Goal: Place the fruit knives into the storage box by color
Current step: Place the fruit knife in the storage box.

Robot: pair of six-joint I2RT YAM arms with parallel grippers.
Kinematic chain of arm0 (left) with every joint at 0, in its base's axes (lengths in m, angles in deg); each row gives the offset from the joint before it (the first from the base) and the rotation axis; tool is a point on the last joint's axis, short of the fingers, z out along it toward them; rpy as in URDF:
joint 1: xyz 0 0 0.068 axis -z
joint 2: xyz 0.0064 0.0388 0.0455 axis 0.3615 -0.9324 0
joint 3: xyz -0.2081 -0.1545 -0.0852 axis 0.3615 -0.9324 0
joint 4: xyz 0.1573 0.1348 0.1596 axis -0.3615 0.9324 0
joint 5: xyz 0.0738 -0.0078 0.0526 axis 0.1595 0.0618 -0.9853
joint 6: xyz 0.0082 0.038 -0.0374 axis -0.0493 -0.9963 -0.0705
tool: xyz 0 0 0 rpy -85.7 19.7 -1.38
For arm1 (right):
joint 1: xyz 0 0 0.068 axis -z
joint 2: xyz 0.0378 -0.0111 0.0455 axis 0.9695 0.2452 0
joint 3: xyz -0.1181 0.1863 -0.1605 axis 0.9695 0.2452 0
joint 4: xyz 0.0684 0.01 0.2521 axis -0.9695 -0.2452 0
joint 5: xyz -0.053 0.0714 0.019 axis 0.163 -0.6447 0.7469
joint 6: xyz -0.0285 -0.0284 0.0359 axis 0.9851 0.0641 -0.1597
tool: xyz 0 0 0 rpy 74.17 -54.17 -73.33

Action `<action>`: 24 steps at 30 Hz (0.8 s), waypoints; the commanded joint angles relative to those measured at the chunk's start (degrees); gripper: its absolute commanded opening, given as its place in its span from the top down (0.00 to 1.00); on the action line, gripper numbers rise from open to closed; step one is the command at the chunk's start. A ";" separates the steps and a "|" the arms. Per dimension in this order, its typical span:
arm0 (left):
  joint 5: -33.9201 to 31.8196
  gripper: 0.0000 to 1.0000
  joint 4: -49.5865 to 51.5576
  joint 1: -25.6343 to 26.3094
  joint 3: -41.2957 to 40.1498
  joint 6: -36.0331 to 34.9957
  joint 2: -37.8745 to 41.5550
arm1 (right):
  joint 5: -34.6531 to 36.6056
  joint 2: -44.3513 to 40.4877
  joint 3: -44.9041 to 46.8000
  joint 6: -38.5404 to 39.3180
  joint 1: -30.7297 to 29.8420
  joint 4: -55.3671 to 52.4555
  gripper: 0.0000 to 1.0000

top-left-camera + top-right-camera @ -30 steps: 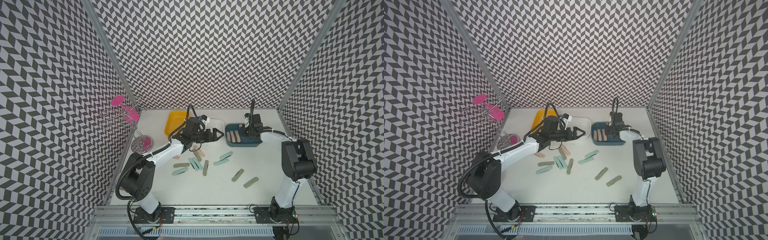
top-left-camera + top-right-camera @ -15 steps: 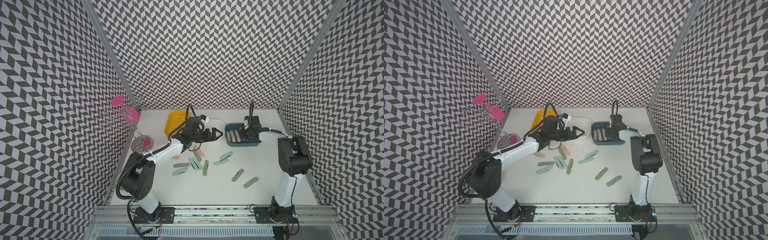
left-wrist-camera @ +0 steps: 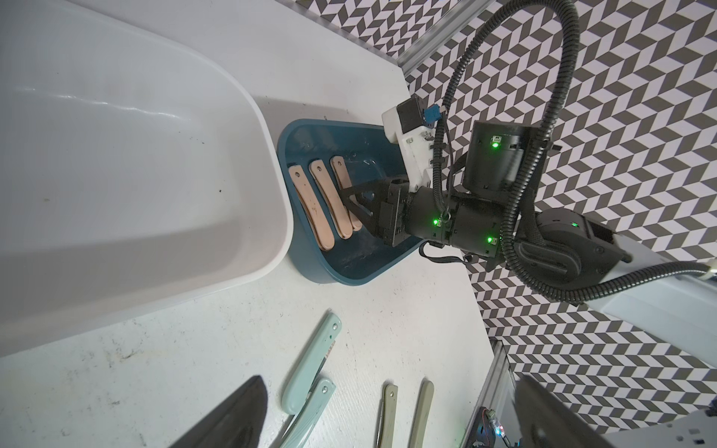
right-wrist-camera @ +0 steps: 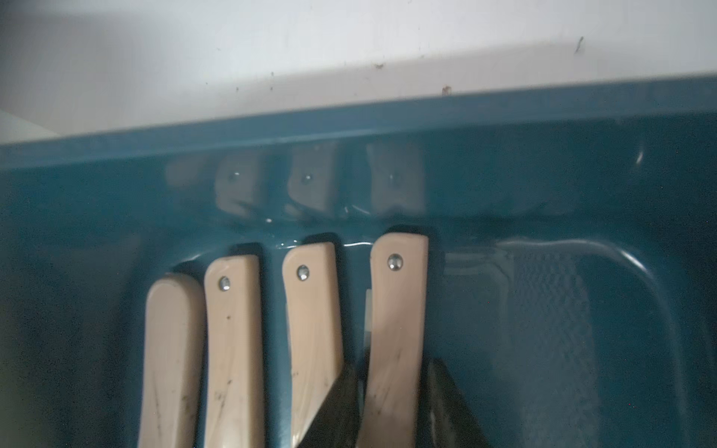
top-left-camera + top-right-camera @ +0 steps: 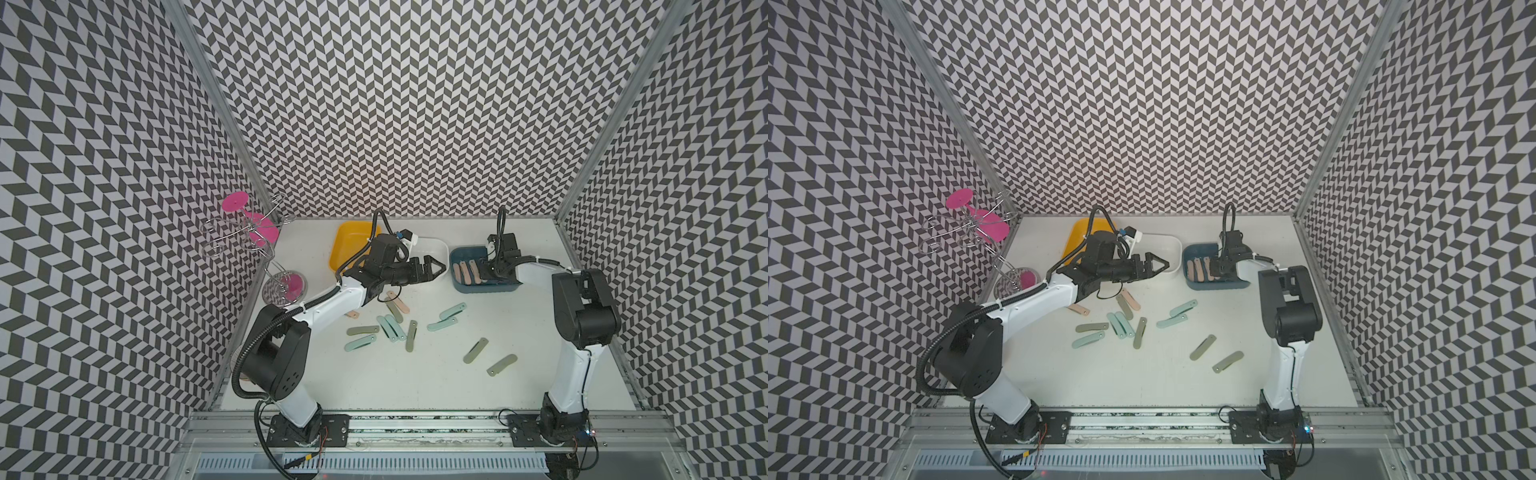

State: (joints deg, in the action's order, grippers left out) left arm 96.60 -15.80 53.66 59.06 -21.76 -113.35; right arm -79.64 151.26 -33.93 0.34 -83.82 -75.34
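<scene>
Right gripper (image 4: 390, 372) is reaching down into the teal storage box (image 5: 486, 289), at the back right of the table (image 5: 415, 386). Its jaws are standing narrowly parted astride the outermost peach-pink knife (image 4: 395, 310), which is lying flat on the box floor. Three more peach-pink knives (image 4: 232, 341) are lying beside it, all parallel, with two riveted ends pointing at the box wall. The wrist view is blurring at the fingertips (image 4: 341, 399), so I cannot tell whether they are pinching that knife or standing just clear of it.

Left gripper (image 5: 434, 268) is hovering over the white box (image 5: 434, 240), jaws spread wide and carrying nothing. I am seeing the yellow box (image 5: 349, 245) just beside the white one on its far side from the teal box.

In both top views the other knives are lying loose on the table in front of the boxes:
- A loose peach knife (image 5: 401, 305) is lying near the left forearm, and another peach knife (image 5: 353, 316) is poking out from under that forearm.
- The mint knives (image 5: 359, 343) and sage knives (image 5: 475, 350) are lying scattered across the middle, and two sage ones are lying apart toward the right arm.

A wire rack (image 5: 249, 237) holding pink goblets (image 5: 266, 230) is standing at the left wall.
</scene>
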 commanded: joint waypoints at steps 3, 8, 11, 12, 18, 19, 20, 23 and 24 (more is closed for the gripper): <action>-0.42 0.01 0.74 -0.31 1.02 -0.56 0.35 | -1.40 -2.58 -2.08 -1.15 0.96 1.64 0.65; -1.01 0.00 1.35 -0.30 0.30 -0.57 1.74 | -3.01 -6.76 -2.91 -2.04 1.14 0.35 0.62; -1.31 0.01 1.62 -0.30 -0.52 -0.46 3.03 | -5.10 -9.93 -2.81 -2.60 1.11 0.09 0.60; -1.48 0.01 1.88 -0.37 -0.75 -0.47 3.63 | -6.24 -11.08 -2.84 -2.83 1.15 -0.11 0.60; -3.22 0.00 2.65 -0.39 -5.47 -0.58 8.50 | -15.52 -18.85 1.06 -6.47 0.57 2.93 0.54; -3.47 0.00 2.66 -0.47 -6.59 -0.56 9.43 | -16.46 -20.16 2.04 -7.01 0.19 3.49 0.53; -3.76 0.00 2.71 -0.56 -8.34 -0.46 10.76 | -16.84 -21.64 3.11 -7.56 -0.37 3.93 0.52; -4.56 0.00 2.70 -0.99 -13.37 0.09 14.59 | -16.58 -25.32 5.75 -7.90 -3.66 4.53 0.49; -4.73 0.00 2.71 -1.24 -15.16 0.14 15.99 | -16.06 -26.41 6.44 -7.84 -5.31 4.45 0.48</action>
State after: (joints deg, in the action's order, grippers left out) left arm 93.49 -13.83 53.12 47.36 -21.65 -100.37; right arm -93.67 127.79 -29.76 -6.37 -85.55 -73.46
